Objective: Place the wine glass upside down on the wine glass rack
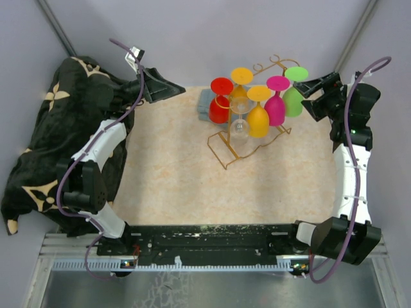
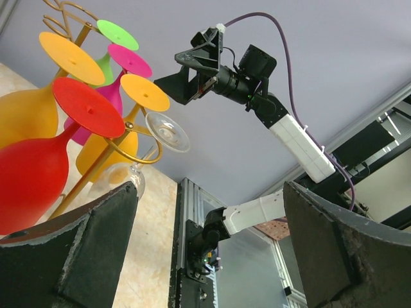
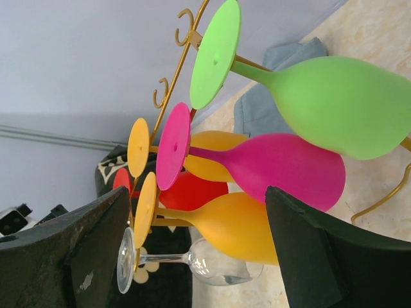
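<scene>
The clear wine glass [image 1: 240, 125] hangs upside down by its foot from the near end of the gold wire wine glass rack [image 1: 230, 156], bowl down. The left wrist view shows the clear wine glass [image 2: 166, 131] on the rack's rail [image 2: 67, 14]. In the right wrist view, the wine glass [image 3: 225, 268] hangs below the rack's curled ends [image 3: 185, 40]. My left gripper [image 1: 177, 88] stands open to the left of the rack, nothing between its fingers [image 2: 96, 244]. My right gripper [image 1: 305, 97] is open to the right of the rack, also holding nothing.
Several coloured glasses hang on the rack: red [image 1: 220, 106], orange [image 1: 258, 115], magenta [image 1: 277, 102], green [image 1: 294, 96]. A blue-grey cloth [image 1: 203, 106] lies behind the rack. A black patterned cloth [image 1: 45, 141] drapes over the table's left side under the left arm.
</scene>
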Robot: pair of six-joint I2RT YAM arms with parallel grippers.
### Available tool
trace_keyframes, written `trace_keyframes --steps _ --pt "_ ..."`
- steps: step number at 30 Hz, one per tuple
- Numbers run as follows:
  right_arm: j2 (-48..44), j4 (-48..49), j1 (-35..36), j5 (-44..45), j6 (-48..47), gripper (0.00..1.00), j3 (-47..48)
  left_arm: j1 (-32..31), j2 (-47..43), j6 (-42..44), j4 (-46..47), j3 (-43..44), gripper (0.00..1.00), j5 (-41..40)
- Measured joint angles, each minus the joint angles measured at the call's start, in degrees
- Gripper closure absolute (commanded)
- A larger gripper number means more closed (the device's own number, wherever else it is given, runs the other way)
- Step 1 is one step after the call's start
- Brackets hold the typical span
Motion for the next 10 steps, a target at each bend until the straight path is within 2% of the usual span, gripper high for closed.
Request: trace_keyframes --steps 10 --pt "-0.02 0.02 0.00 0.63 -0.13 0.13 0.02 0.00 -1.01 0.00 -0.11 0.02 0.01 0.00"
